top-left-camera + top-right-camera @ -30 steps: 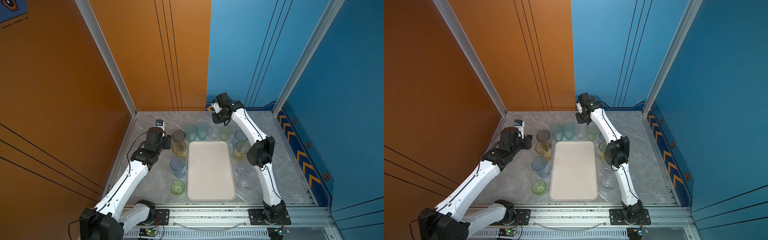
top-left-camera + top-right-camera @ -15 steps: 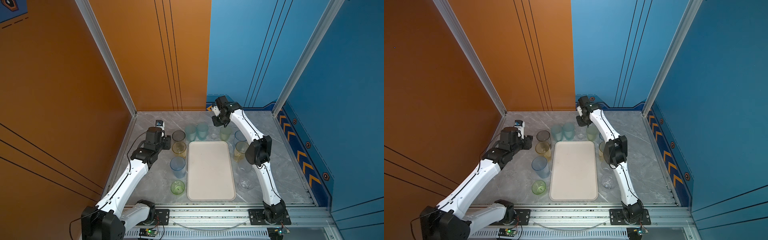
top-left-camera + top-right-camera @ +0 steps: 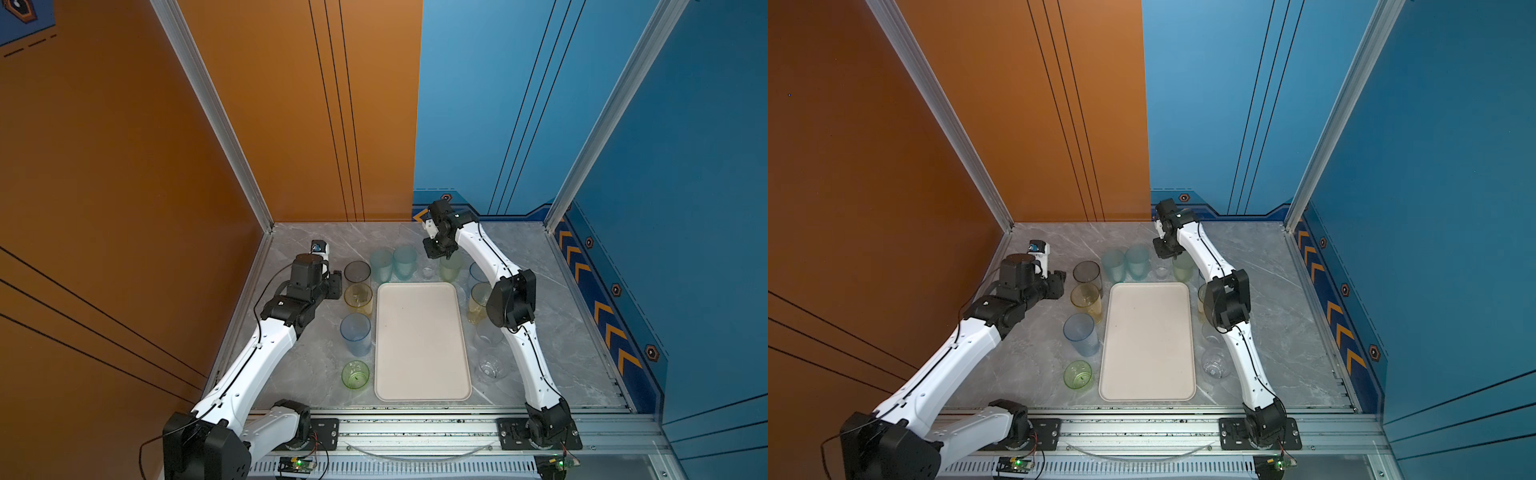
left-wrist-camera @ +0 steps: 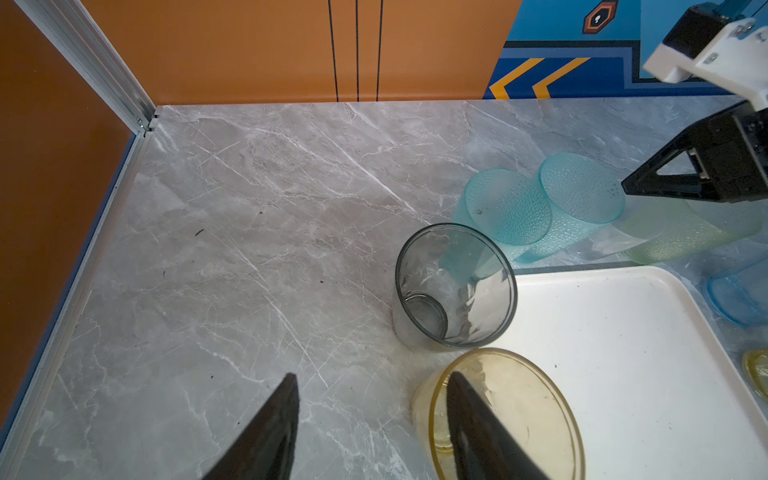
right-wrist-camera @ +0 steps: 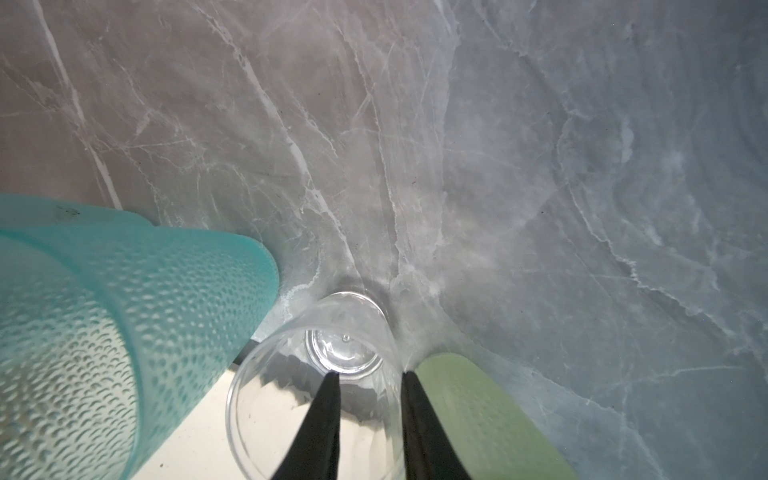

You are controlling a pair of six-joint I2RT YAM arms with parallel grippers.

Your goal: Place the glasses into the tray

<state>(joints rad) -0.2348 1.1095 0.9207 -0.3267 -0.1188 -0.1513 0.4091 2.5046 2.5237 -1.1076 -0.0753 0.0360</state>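
While all glasses (image 3: 355,328) stand on the tabletop (image 3: 561,332) around the bare tray (image 3: 422,340), right fingers (image 5: 324,415) sit parted astride the wall of the small clear glass (image 5: 345,353), left fingers (image 4: 274,424) open at the yellow glass (image 4: 519,399), nothing gripped, so grasp step: next needs pinch, straight lift, then tray.

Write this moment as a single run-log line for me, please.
left end effector: open, at yellow glass | right end effector: open, over clear glass rim | tray: no glasses inside
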